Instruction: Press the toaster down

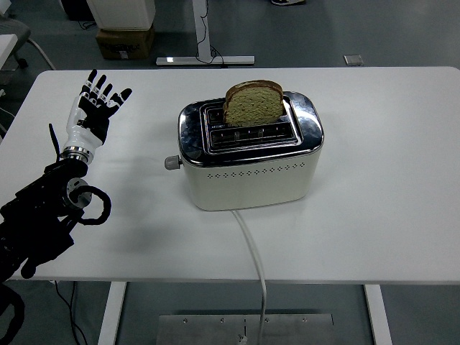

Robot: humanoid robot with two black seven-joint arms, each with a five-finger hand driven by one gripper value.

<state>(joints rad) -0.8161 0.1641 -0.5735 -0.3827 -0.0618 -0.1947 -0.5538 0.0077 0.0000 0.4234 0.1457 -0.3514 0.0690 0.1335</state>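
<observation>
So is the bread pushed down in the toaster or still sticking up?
Sticking up. Most of the bread stands above the toaster slot, and the left hand is open, away from it.

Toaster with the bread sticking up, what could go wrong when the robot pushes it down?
The left hand is open and well left of the toaster, so it could miss the small lever on the toaster's left end. A sideways push might slide the toaster. The white cord hangs over the table's near edge and could snag.

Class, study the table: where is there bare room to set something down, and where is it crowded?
Bare: right of the cream-and-chrome toaster to the white table's edge. Crowded: left, where the open black-and-white left hand hovers, and along the white cord.
</observation>
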